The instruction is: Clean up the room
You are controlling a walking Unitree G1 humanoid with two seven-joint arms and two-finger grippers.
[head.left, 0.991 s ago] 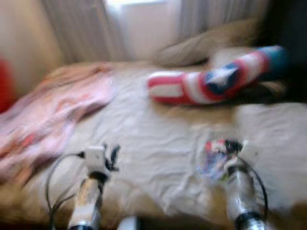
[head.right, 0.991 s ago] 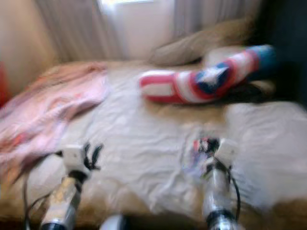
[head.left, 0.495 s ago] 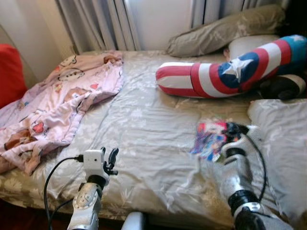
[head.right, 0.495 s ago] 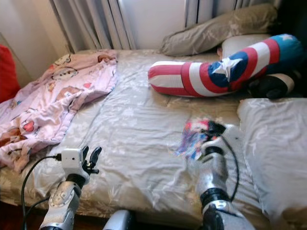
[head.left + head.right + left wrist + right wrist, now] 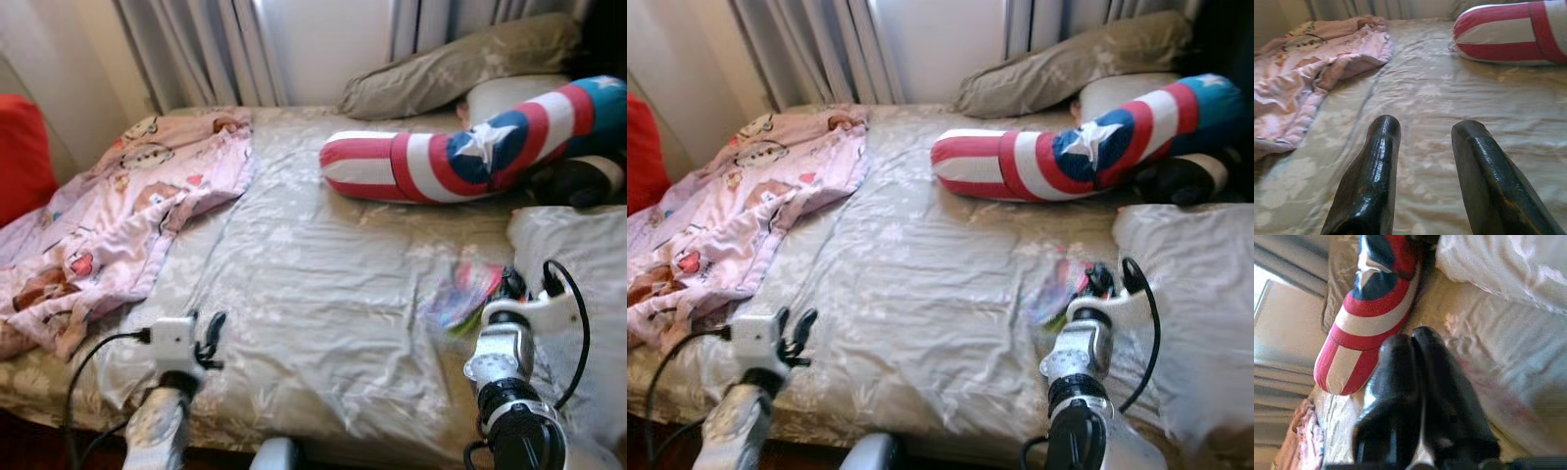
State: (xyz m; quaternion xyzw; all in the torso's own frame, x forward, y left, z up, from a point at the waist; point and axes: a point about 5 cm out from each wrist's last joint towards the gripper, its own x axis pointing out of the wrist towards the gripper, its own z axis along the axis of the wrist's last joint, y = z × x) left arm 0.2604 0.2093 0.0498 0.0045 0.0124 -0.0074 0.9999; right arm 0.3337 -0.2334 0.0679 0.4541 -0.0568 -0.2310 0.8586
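While the small, flat, multicoloured packet (image 5: 460, 299) is blurred in the head views, it can be placed: it sits over the rumpled grey-beige floral bedsheet (image 5: 313, 284) toward the bed's right side, at the tips of the right gripper (image 5: 509, 286). The right wrist view shows that gripper's two black fingers (image 5: 1400, 377) pressed together with no gap. Whether they pinch the packet's edge cannot be told, since the contact point is hidden and smeared.

Assessment of the step in hand: removing the packet from the bed. To do it well, confirm the hold before lifting, raise straight up clear of the sheet folds, and avoid dragging fabric along.

Just beside the packet, at the right edge, lies a pale grey pillow (image 5: 578, 255). Further toward the head of the bed rests a long red, white and blue striped bolster with a white star (image 5: 470, 157), backed by an olive-grey pillow (image 5: 460, 64). A crumpled pink cartoon-print blanket (image 5: 118, 225) covers the left side.

The left gripper (image 5: 1425, 147) hovers near the front edge, fingers parted, holding nothing.
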